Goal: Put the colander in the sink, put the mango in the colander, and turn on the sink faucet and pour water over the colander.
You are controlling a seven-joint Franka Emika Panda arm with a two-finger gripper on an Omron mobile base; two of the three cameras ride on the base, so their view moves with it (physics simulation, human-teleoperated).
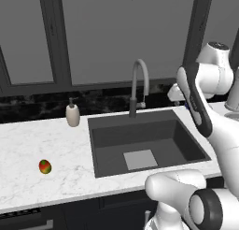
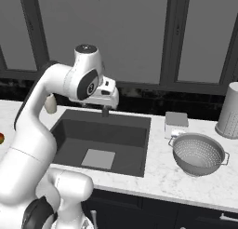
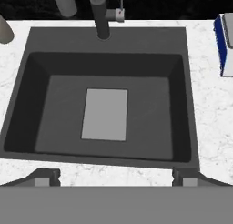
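Hovering over the sink (image 3: 41, 104), the jaws (image 3: 116, 177) are seen spread wide apart at the bottom of the hand view, nothing held between them. The basin is seen dark, with a lighter square at its bottom. The colander (image 2: 198, 153) is set upright on the counter (image 2: 172, 174) to the right of the sink, near a tall perforated grey canister (image 2: 229, 111). The mango (image 1: 45, 166) is left on the counter well left of the sink. The sink faucet (image 1: 139, 86) is seen behind the basin, a soap bottle (image 1: 72, 114) to its left.
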